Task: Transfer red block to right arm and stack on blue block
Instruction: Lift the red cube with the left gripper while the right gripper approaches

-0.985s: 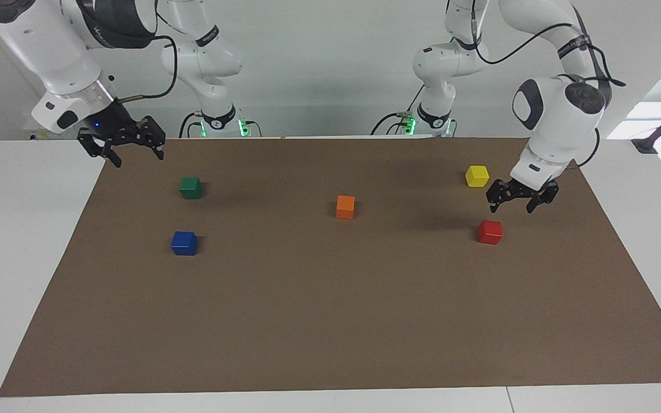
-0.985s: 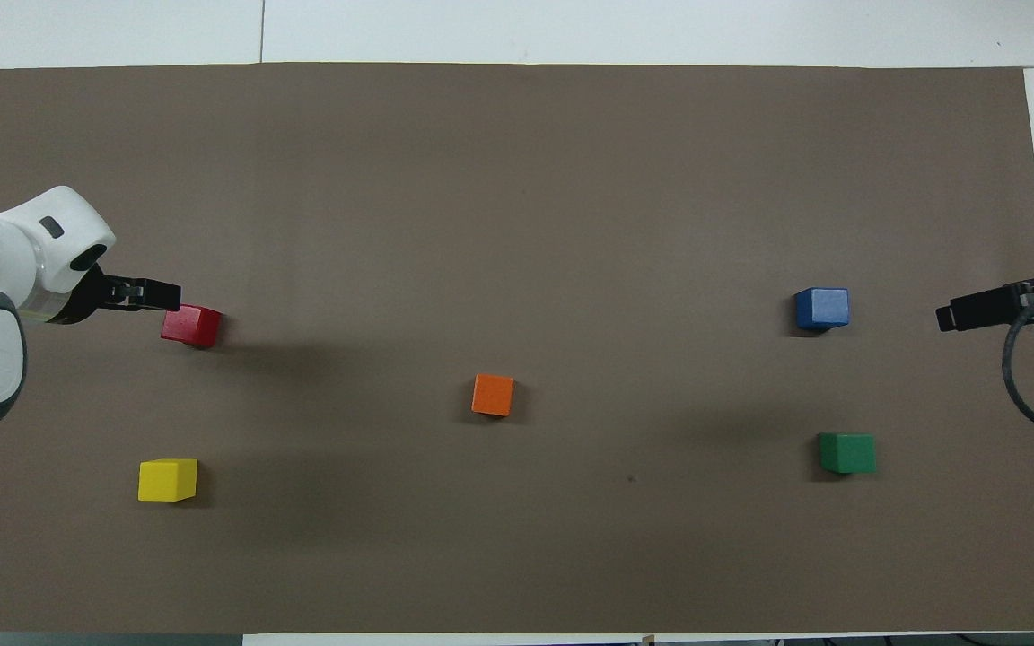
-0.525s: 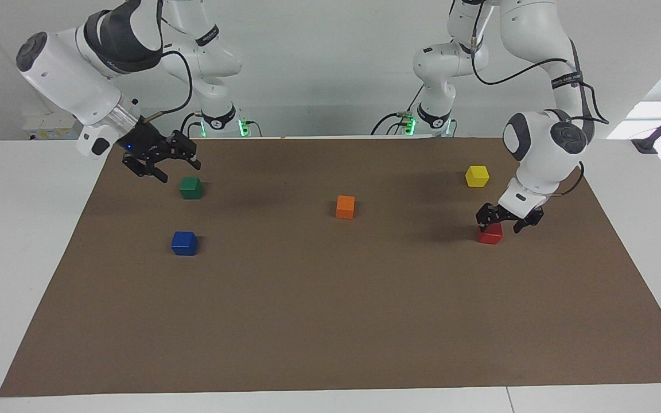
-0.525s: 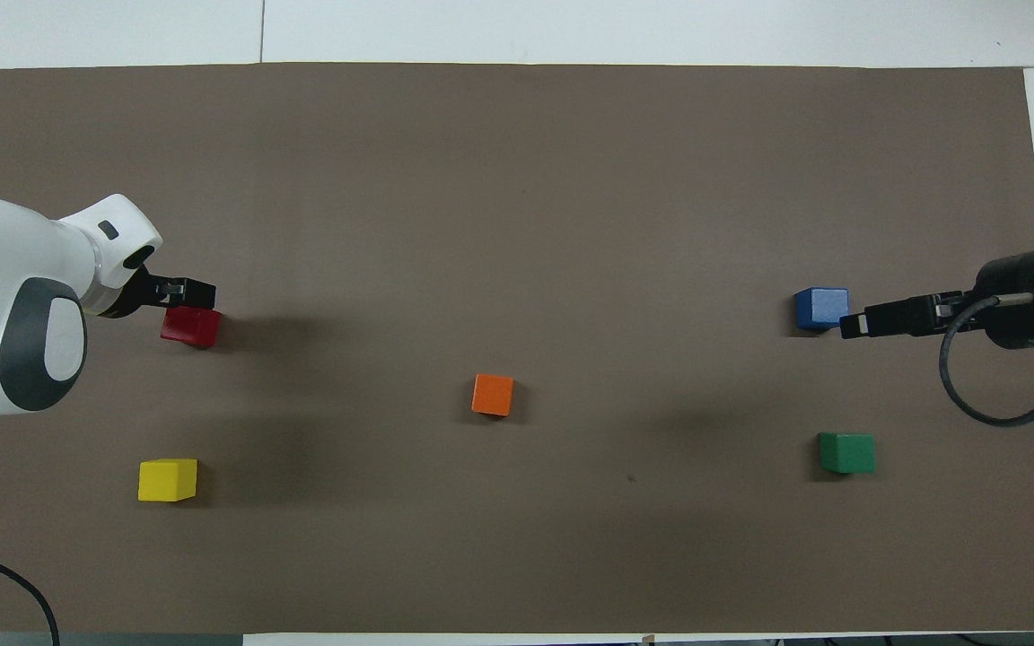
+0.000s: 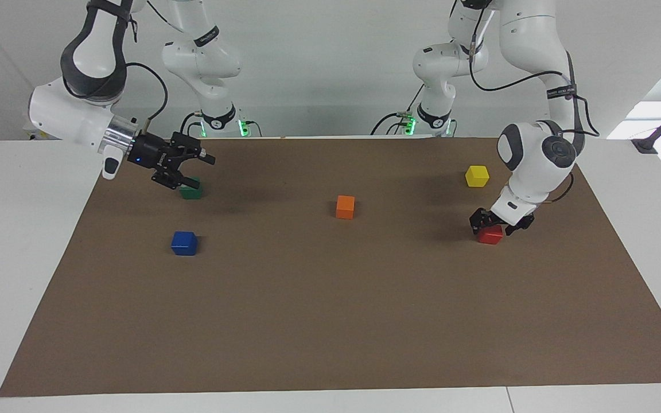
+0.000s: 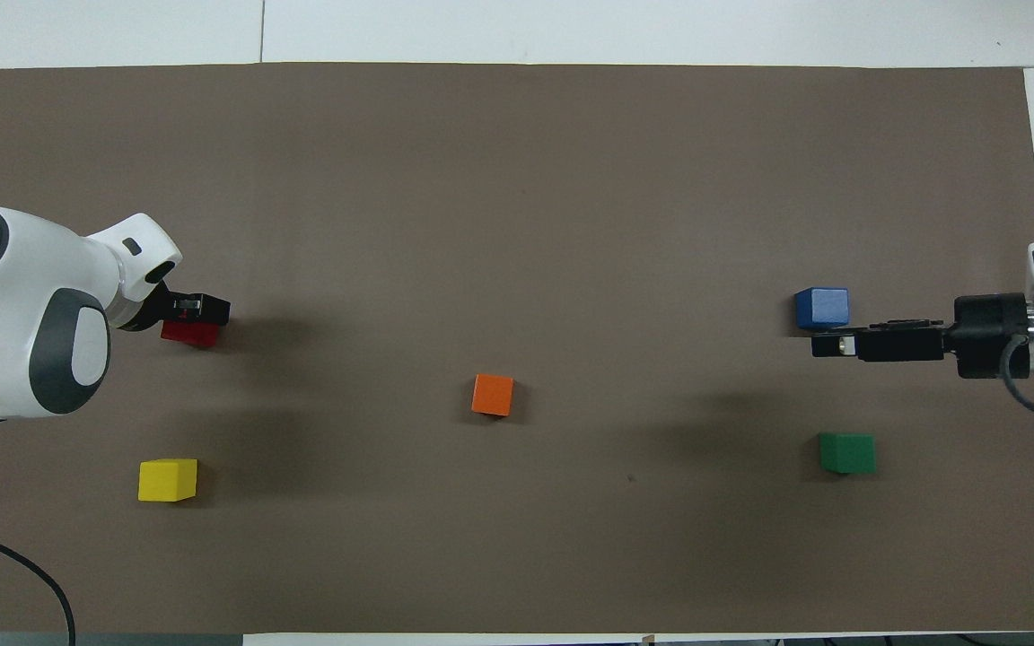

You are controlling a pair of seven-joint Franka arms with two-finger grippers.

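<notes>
The red block (image 5: 491,236) sits on the brown mat toward the left arm's end. My left gripper (image 5: 494,228) is down at it, open, with a finger on either side of the block. In the overhead view the left gripper (image 6: 203,309) covers part of the red block (image 6: 187,336). The blue block (image 5: 184,243) sits toward the right arm's end. My right gripper (image 5: 191,170), blue light at its wrist, is open and held in the air near the blue block. In the overhead view the right gripper (image 6: 829,344) shows beside the blue block (image 6: 822,308).
An orange block (image 5: 345,206) sits mid-mat. A yellow block (image 5: 477,176) sits nearer to the robots than the red block. The brown mat (image 5: 330,321) covers most of the white table.
My left gripper has come down from above the red block until its fingers straddle it. My right arm has swung in from the table's edge to near the blue block.
</notes>
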